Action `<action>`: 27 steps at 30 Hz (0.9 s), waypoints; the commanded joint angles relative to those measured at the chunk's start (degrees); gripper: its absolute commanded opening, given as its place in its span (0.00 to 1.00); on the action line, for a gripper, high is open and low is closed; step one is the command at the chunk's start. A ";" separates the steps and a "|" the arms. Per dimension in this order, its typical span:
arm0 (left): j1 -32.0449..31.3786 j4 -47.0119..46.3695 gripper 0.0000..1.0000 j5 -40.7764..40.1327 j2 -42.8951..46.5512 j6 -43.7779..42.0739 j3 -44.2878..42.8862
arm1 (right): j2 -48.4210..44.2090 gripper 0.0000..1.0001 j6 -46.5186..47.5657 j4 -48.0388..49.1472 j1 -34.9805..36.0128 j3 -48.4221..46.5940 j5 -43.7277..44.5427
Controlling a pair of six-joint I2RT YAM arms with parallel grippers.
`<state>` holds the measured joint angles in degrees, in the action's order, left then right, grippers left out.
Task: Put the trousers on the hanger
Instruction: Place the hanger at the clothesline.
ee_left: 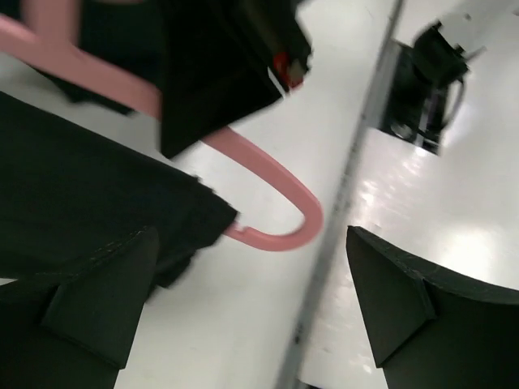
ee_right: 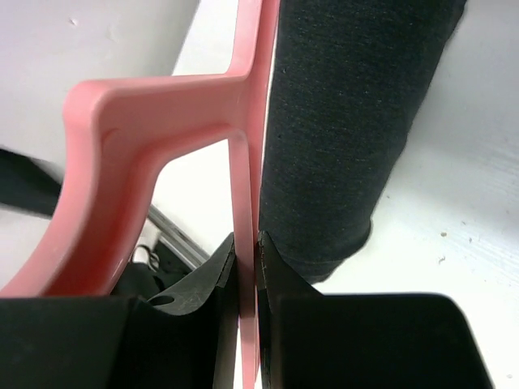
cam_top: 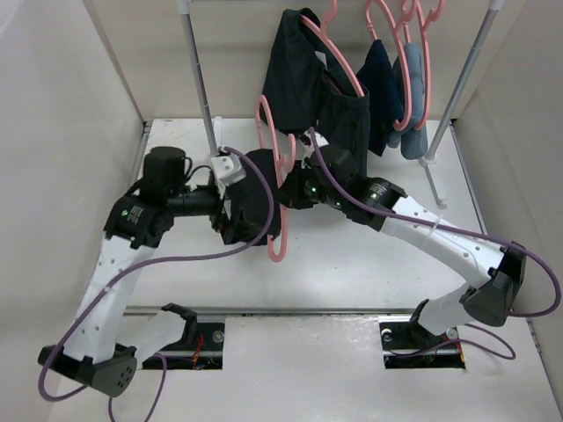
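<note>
The pink hanger [cam_top: 276, 180] is held upright above the table, one rounded end pointing toward the near edge. The black trousers [cam_top: 253, 200] hang folded over it on its left side. My right gripper [cam_top: 297, 189] is shut on a thin bar of the hanger [ee_right: 146, 130], fingertips [ee_right: 247, 251] pinching it, with the trousers [ee_right: 349, 121] just beside them. My left gripper [cam_top: 232, 215] is at the trousers' left side. In the left wrist view it [ee_left: 251, 308] is wide open, the cloth [ee_left: 73, 186] lying against its left finger [ee_left: 97, 300], with the hanger's rounded end beyond.
A clothes rack with slanted poles [cam_top: 198, 70] stands at the back. A shorter black garment [cam_top: 303, 79], a navy one [cam_top: 383, 83] and a light-blue one [cam_top: 413, 88] hang there on pink hangers. A metal rail [cam_top: 308, 312] crosses the near table edge.
</note>
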<state>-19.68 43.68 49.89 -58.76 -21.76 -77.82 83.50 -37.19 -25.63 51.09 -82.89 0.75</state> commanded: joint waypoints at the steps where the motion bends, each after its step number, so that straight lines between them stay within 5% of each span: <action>1: -2.54 2.10 1.00 4.80 -4.34 3.40 3.91 | -0.10 0.00 1.51 4.80 1.12 -8.49 4.60; 10: -7.39 -12.91 1.00 -2.94 -3.46 20.78 5.75 | 3.06 0.00 -0.95 4.80 2.17 -13.44 7.77; 23: -8.53 -15.12 1.00 -16.58 -7.07 24.21 13.22 | 4.65 0.00 -6.40 9.63 3.23 -12.29 6.37; 25: -8.53 -15.81 0.92 -16.58 -7.07 24.22 13.22 | 4.65 0.00 -6.40 9.63 3.75 -12.29 6.37; 27: -8.53 -16.34 0.72 -16.58 -7.59 24.92 12.53 | 5.18 0.00 -6.93 10.15 3.75 -12.29 6.37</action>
<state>-28.40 30.24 36.05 -66.17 2.13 -65.19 90.48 -42.39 -26.63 53.34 -92.01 7.62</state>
